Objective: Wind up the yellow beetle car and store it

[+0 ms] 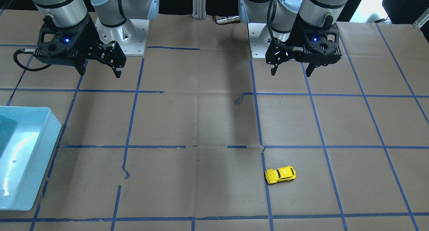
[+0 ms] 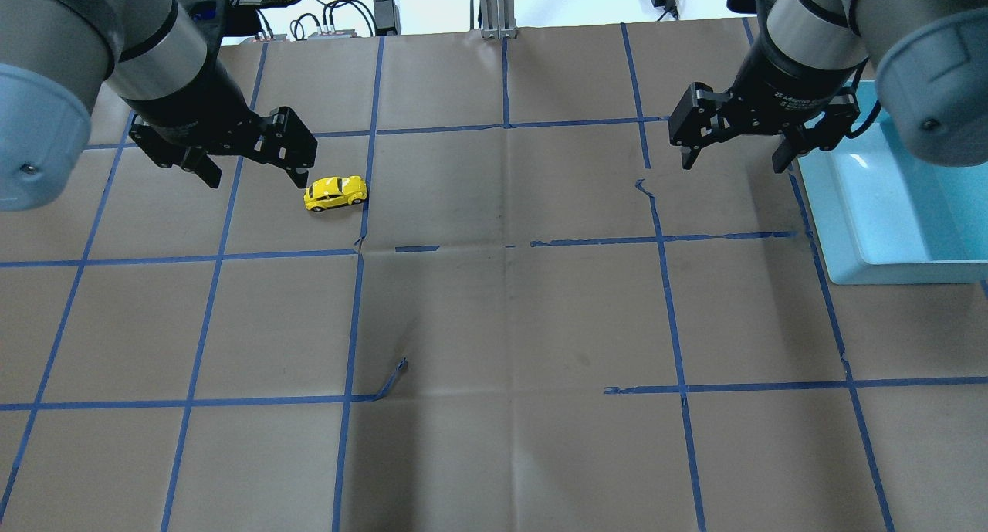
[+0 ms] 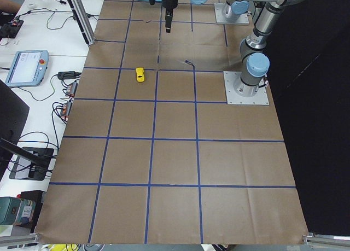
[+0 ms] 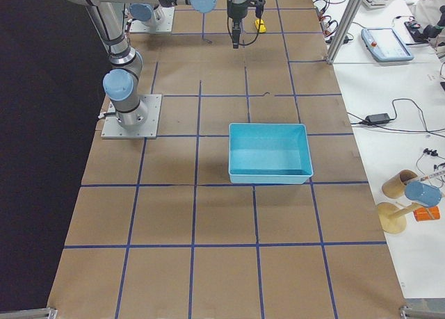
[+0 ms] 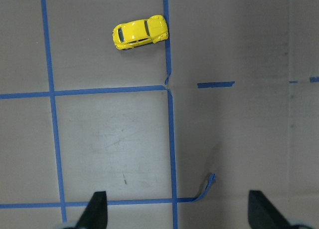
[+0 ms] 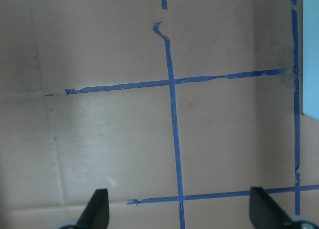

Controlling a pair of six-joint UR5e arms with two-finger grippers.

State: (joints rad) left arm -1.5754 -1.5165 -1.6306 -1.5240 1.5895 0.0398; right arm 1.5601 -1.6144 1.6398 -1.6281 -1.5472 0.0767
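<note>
The yellow beetle car (image 2: 335,193) stands on its wheels on the brown paper, next to a blue tape line. It also shows in the front view (image 1: 281,174) and at the top of the left wrist view (image 5: 140,32). My left gripper (image 2: 255,181) is open and empty; it hangs above the table, with the car well ahead of its fingertips in the wrist view. In the front view the left gripper (image 1: 291,70) is far behind the car. My right gripper (image 2: 732,165) is open and empty, above bare paper beside the bin.
A light-blue bin (image 2: 830,223) sits at the table's right side, just right of my right gripper; it also shows in the front view (image 1: 37,177) and the right-side view (image 4: 270,178). Torn tape ends curl up from the paper.
</note>
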